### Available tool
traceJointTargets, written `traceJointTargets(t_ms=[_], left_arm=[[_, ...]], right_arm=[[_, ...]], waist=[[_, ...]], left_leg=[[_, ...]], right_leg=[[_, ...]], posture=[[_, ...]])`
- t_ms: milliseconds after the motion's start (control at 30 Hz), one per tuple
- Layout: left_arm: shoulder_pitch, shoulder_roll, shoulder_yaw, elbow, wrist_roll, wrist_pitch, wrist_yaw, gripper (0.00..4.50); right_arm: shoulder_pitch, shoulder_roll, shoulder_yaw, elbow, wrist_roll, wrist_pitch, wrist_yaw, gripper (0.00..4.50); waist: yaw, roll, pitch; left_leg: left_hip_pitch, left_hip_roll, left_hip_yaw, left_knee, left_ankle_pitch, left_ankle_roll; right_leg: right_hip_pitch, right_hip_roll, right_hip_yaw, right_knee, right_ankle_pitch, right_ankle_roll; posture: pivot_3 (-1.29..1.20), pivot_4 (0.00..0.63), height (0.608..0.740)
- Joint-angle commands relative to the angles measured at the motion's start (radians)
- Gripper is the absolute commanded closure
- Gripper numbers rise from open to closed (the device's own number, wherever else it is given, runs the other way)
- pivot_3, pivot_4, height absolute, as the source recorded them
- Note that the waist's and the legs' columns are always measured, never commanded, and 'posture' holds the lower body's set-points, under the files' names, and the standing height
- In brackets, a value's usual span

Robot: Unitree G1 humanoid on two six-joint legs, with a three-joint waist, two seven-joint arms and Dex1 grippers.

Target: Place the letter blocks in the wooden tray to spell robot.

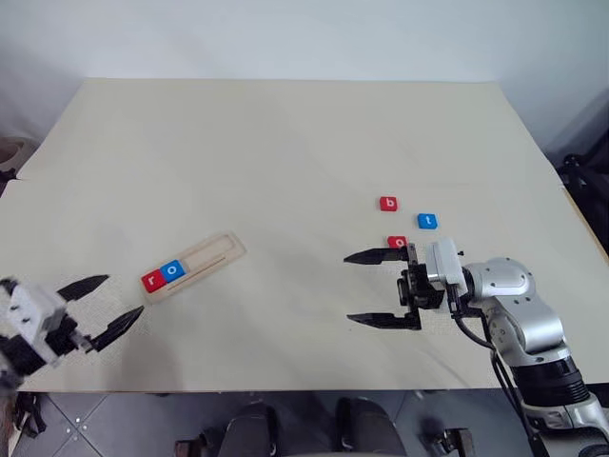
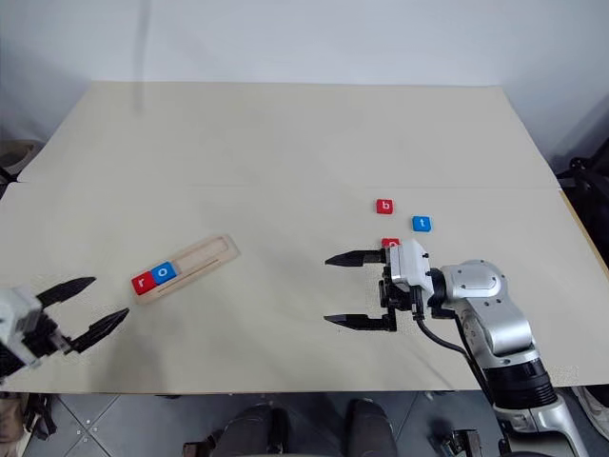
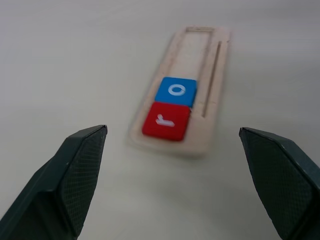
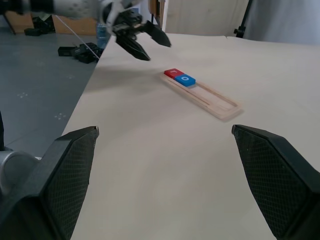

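The wooden tray (image 1: 213, 253) lies angled on the table's left part. At its near end sit a red "r" block (image 1: 150, 280) and a blue "o" block (image 1: 172, 270), side by side. My left gripper (image 1: 122, 296) hovers open just short of that end, empty; its wrist view shows the tray (image 3: 199, 52) ahead. On the right lie a red "b" block (image 1: 388, 204), a blue "t" block (image 1: 427, 221) and a red "o" block (image 1: 397, 242), the last partly hidden behind a finger. My right gripper (image 1: 349, 288) is open and empty, pointing left just beside the red "o" block.
The beige table (image 1: 285, 143) stretches wide between the tray and the loose blocks. Its front edge runs just below both grippers, with grey floor beyond. In the right wrist view the left gripper (image 4: 142, 39) hangs past the tray (image 4: 218, 103).
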Motion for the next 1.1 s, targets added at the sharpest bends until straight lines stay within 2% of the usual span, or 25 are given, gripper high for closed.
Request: traceJointTargets(t_ms=[33, 300, 500, 600, 667, 867, 1100], left_arm=[[-0.061, 0.034, -0.070, 0.109, 0.046, -0.006, -0.057, 0.00], [-0.229, 0.051, -0.166, 0.310, 0.104, -0.072, -0.126, 0.00], [-0.264, 0.047, -0.199, 0.362, 0.122, -0.099, -0.152, 0.00], [-0.269, 0.044, -0.205, 0.368, 0.117, -0.109, -0.162, 0.59], [-0.273, 0.029, -0.205, 0.336, 0.095, -0.103, -0.169, 1.09], [-0.305, -0.001, -0.268, 0.221, 0.106, -0.085, -0.178, 1.09], [-0.447, -0.075, -0.435, 0.040, 0.148, -0.007, -0.176, 1.09]], right_arm=[[0.003, -0.010, -0.034, -0.040, 0.020, 0.006, -0.019, 0.03], [0.046, -0.007, -0.049, -0.102, 0.021, 0.022, -0.079, 0.03], [0.063, -0.006, -0.050, -0.117, 0.020, 0.021, -0.099, 0.03], [0.065, -0.010, -0.053, -0.111, 0.020, 0.016, -0.100, 0.00], [0.070, -0.017, -0.061, -0.103, 0.018, 0.012, -0.097, 0.00], [0.106, -0.041, -0.092, -0.104, 0.017, 0.010, -0.106, 0.00], [0.229, -0.098, -0.186, -0.149, 0.022, 0.018, -0.136, 0.00]], waist=[[-0.007, 0.000, 0.000], [-0.012, 0.000, 0.000], [-0.003, 0.000, 0.000], [-0.001, 0.000, 0.000], [0.000, 0.000, 0.000], [0.010, 0.000, 0.000], [0.019, 0.000, 0.000]], left_leg=[[0.000, 0.000, 0.001, 0.000, 0.000, 0.000], [0.000, 0.001, 0.010, 0.000, 0.000, -0.001], [0.001, 0.001, 0.010, 0.001, 0.000, -0.001], [0.001, 0.001, 0.011, 0.001, 0.000, -0.001], [0.001, 0.001, 0.011, 0.001, 0.000, -0.001], [0.001, -0.001, 0.010, 0.001, 0.000, -0.001], [0.001, -0.001, 0.011, 0.002, 0.000, -0.001]], right_leg=[[0.000, 0.000, 0.000, 0.000, 0.000, 0.000], [-0.001, 0.001, 0.000, 0.001, 0.000, 0.000], [-0.001, 0.001, 0.001, 0.003, 0.000, 0.000], [-0.001, 0.001, 0.001, 0.003, 0.000, 0.000], [-0.001, 0.001, 0.001, 0.004, 0.000, 0.000], [-0.001, -0.001, 0.001, 0.005, 0.000, 0.000], [-0.001, 0.000, 0.001, 0.005, 0.000, 0.000]], posture=[[0.00, 0.150, 0.740], [0.00, 0.150, 0.740], [0.00, 0.150, 0.740], [0.00, 0.150, 0.740], [0.00, 0.150, 0.740], [0.00, 0.150, 0.740], [0.00, 0.150, 0.740]])
